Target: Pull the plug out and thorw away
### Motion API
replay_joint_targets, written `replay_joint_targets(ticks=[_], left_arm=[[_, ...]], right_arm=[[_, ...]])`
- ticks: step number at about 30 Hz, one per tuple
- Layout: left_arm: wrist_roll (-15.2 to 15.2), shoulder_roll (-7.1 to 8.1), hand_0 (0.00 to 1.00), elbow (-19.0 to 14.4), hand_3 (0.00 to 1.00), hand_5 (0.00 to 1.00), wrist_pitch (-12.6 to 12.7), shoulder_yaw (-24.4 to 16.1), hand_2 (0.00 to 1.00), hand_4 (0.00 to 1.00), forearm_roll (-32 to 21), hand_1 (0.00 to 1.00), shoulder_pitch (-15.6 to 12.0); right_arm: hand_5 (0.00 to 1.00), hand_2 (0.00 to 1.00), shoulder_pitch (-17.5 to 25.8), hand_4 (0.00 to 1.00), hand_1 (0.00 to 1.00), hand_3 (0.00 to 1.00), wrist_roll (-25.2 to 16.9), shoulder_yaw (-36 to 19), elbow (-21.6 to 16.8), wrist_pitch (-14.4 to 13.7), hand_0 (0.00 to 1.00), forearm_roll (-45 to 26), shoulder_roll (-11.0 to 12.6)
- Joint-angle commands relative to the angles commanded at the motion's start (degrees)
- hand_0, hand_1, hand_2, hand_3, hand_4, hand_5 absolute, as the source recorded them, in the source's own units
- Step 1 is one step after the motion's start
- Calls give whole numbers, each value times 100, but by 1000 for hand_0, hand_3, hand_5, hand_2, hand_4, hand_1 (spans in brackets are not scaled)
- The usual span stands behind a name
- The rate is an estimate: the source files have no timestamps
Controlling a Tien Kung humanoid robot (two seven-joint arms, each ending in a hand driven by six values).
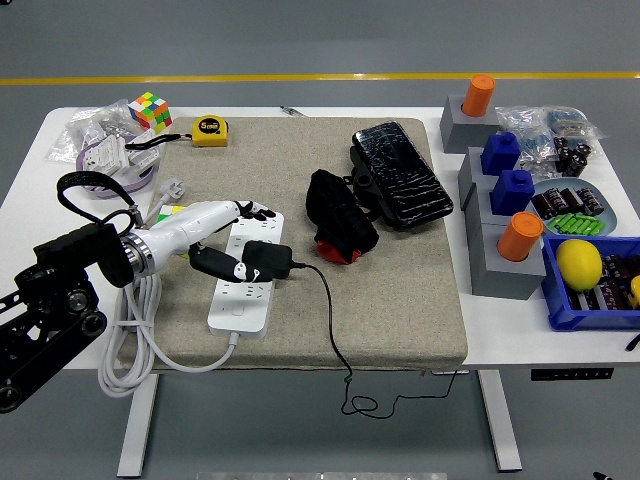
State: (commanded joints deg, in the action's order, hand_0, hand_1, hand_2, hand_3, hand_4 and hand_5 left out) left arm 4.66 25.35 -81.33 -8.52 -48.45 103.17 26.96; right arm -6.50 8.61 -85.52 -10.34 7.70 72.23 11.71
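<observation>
plug: the black adapter plug (268,259) sits seated in the white power strip (245,285), about midway along it, on the grey mat (400,300) toward your left side of the table (450,355).
cord: its thin black cord (335,340) leaves the plug's right end, runs down the mat and spills over the near edge in a loose loop.
left hand: your left hand (225,225) lies over the strip's upper half, white palm up top, dark fingers (255,212) reaching right; i cannot tell whether they are curled on the plug or only beside it.
right hand: not in the picture.
how it will handle: judge it light, rigid and smooth plastic; the pins likely grip the socket, so the strip may lift with it. the cord is limp and will drag behind.
where to hold: take the boxy body by its two long sides, not the cord, and pull straight up off the strip.
watch for: the strip's thick white cable (135,345) coiled at the left edge, near your forearm.
</observation>
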Motion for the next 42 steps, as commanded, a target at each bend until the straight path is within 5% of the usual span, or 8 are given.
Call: replay_joint_targets(ticks=[5,6,11,12,18,30,41,42], left_arm=[[-63,-63,780,159,883,387,175,137,873,998,202,877,121],[-114,-84,721,221,814,170,257,191,780,998,289,773,166],[-179,-157,721,442,814,170,369,379,780,998,431,773,319],[-183,-165,600,463,702,39,371,412,634,946,429,662,337],[-267,-266,533,596,565,2,485,613,537,879,392,578,436],[-315,-561,477,1064,540,2,629,733,511,825,458,521,654],[-213,-541,475,1133,544,2,585,801,512,810,554,529,662],[-210,-538,495,1134,594,2,584,802,585,835,547,643,660]], right_arm=[[480,685,11,998,676,601,20,-29,3,0,641,14,-3],[480,685,13,998,676,601,24,-38,3,-2,641,21,-1],[480,685,8,998,676,601,23,-22,3,0,641,5,6],[479,685,6,998,676,601,21,-12,3,1,640,-2,6],[479,684,18,998,676,602,24,8,3,7,640,-16,-7],[479,685,-2,998,676,601,13,73,3,9,642,-50,14],[479,685,11,998,677,602,15,136,3,14,640,-69,33],[479,685,11,998,676,602,15,144,3,14,640,-72,32]])
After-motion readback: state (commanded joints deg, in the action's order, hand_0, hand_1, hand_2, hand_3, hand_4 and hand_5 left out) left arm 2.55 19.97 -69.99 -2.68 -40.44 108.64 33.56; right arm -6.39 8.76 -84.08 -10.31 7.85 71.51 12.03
